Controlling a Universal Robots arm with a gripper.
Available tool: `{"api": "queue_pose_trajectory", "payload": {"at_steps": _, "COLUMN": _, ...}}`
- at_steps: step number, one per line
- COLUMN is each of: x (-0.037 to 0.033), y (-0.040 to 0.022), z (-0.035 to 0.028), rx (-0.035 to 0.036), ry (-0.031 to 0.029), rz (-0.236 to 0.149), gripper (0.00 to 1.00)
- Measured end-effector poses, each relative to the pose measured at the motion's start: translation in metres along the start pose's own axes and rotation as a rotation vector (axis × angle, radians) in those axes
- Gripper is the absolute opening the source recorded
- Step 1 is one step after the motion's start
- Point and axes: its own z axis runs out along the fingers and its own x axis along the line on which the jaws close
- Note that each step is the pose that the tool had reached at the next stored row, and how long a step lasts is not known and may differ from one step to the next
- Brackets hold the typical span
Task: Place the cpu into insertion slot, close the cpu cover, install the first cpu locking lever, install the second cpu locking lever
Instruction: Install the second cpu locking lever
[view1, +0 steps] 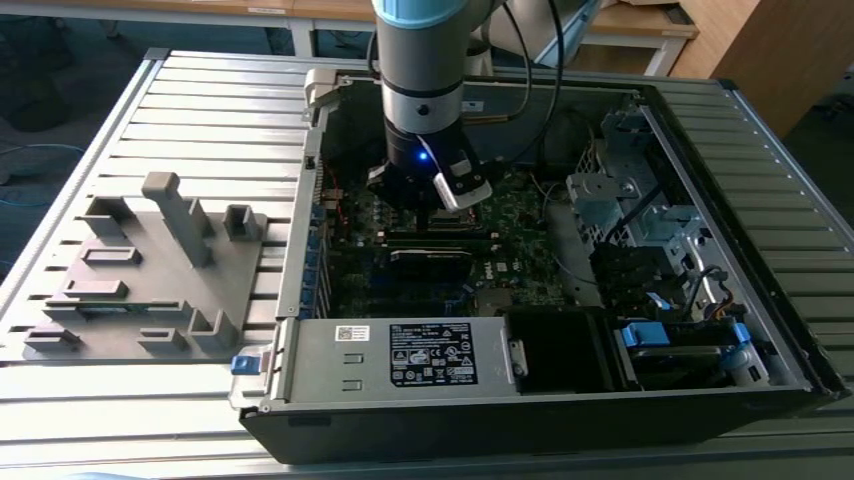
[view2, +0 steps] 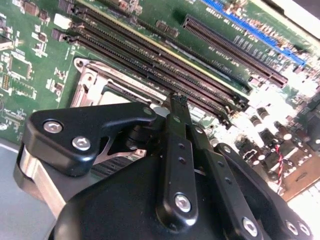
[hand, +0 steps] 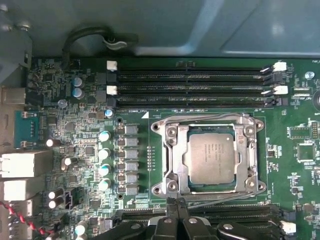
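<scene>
The cpu (hand: 209, 159), a silver-grey square chip, lies flat in the insertion slot (hand: 183, 172), whose black edge shows around it. The cpu cover (hand: 170, 150), a silver frame, lies down around the chip. Thin metal levers run along two sides of the socket, one by the memory slots (hand: 200, 119) and one by my fingertips (hand: 220, 202); whether they are latched I cannot tell. My gripper (hand: 178, 201) is shut with nothing between its fingers, its tip at the socket's edge. In the second wrist view the gripper (view2: 177, 98) points at the cover (view2: 92, 82). In the exterior view the gripper (view1: 434, 215) hangs inside the case.
Long black memory slots (hand: 190, 87) run beside the socket, with more slots behind the fingers (view2: 150, 55). The open computer case holds a power supply box (view1: 400, 355) and a drive cage (view1: 627, 200). A grey fixture (view1: 147, 270) stands on the table at the exterior view's left.
</scene>
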Motion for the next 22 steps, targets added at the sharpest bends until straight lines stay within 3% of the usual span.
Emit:
{"api": "queue_pose_trajectory", "payload": {"at_steps": 11, "x": 0.0043, "y": -0.0038, "z": 0.0028, "rx": -0.0034, "ry": 0.0001, "rz": 0.000, "gripper": 0.10}}
{"api": "queue_pose_trajectory", "payload": {"at_steps": 16, "x": 0.0073, "y": -0.0047, "z": 0.0040, "rx": -0.0152, "ry": 0.0002, "rz": 0.001, "gripper": 0.10}}
{"api": "queue_pose_trajectory", "payload": {"at_steps": 19, "x": 0.0082, "y": -0.0048, "z": 0.0044, "rx": -0.0262, "ry": 0.0006, "rz": 0.002, "gripper": 0.10}}
{"api": "queue_pose_trajectory", "payload": {"at_steps": 22, "x": 0.0082, "y": -0.0047, "z": 0.0045, "rx": -0.0280, "ry": 0.0004, "rz": 0.002, "gripper": 0.10}}
